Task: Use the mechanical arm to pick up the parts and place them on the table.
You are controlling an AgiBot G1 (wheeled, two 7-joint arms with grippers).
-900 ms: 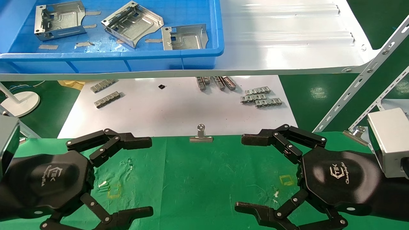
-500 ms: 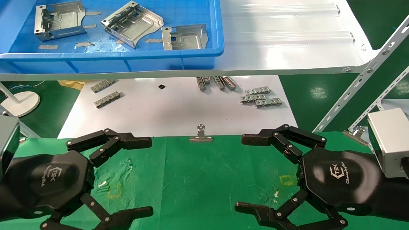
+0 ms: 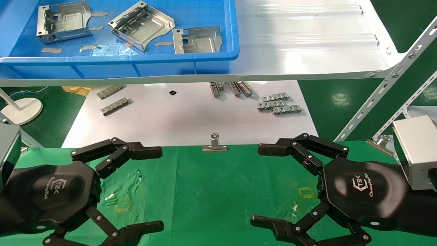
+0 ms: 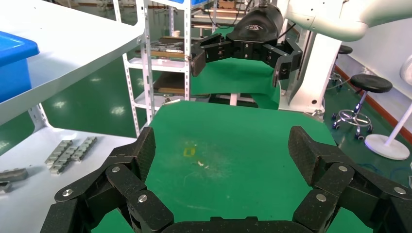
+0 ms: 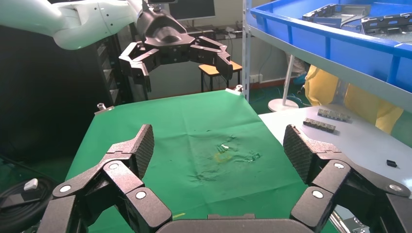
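Note:
Three shiny silver brackets lie in a blue bin [image 3: 136, 56] on the white shelf: one at far left [image 3: 63, 21], one in the middle [image 3: 141, 24], one at right [image 3: 197, 40]. They also show in the right wrist view [image 5: 350, 13]. My left gripper [image 3: 155, 188] is open and empty over the left of the green cloth table [image 3: 208, 191]. My right gripper [image 3: 261, 186] is open and empty over its right side. Both face each other; in the wrist views the left gripper [image 4: 221, 150] and right gripper [image 5: 218, 148] hold nothing.
A glossy white shelf [image 3: 307, 41] overhangs the white sheet [image 3: 191, 116], which bears small grey ribbed strips [image 3: 278, 104]. A silver binder clip [image 3: 214, 145] sits at the cloth's far edge, another [image 3: 380, 142] at right. Perforated metal struts [image 3: 385, 82] rise at right.

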